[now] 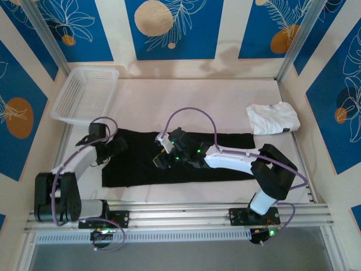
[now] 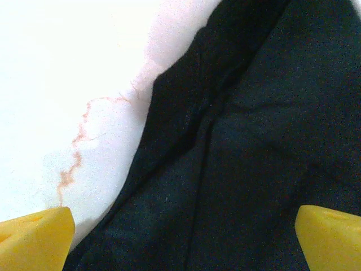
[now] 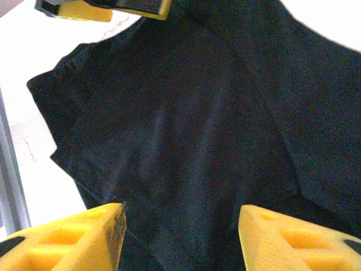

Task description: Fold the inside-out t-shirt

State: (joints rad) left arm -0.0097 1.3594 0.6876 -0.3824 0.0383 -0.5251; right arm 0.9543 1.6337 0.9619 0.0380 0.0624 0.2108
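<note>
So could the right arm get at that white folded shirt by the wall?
Probably yes: the white folded shirt lies uncovered on that arm's side, and the right hand is open and empty above the black t-shirt.

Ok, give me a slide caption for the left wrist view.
Left gripper, open, above the edge of the black t-shirt on a stained white table.

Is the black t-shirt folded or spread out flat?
Partly folded: the t-shirt lies as a long flat band, with overlapping layers in both wrist views.
</note>
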